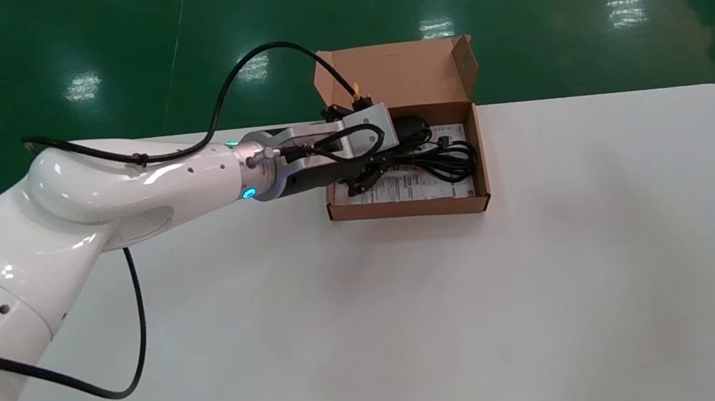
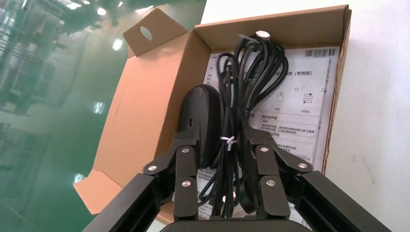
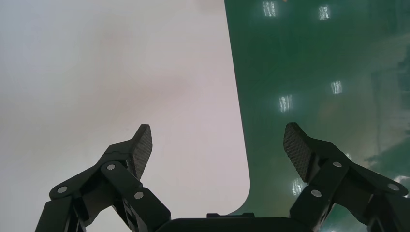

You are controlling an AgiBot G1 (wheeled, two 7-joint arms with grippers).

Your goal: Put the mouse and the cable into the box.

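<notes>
- My L pincer (image 2: 223, 159) hung low over the box (image 1: 402, 206), straddling the cable (image 2: 251, 72); couldn't tell if clamped or loose.
- Cable's length was coiled in a tied bundle, mouse (image 2: 203, 116) touching alongside, both inside.
- R pincer (image 3: 217, 145) parked far off, spread wide.

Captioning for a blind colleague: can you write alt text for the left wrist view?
A black mouse and a tied bundle of black cable lie on a printed instruction sheet inside an open brown cardboard box, with the left gripper close over them. A white table shows beside the box, green floor beyond.
</notes>
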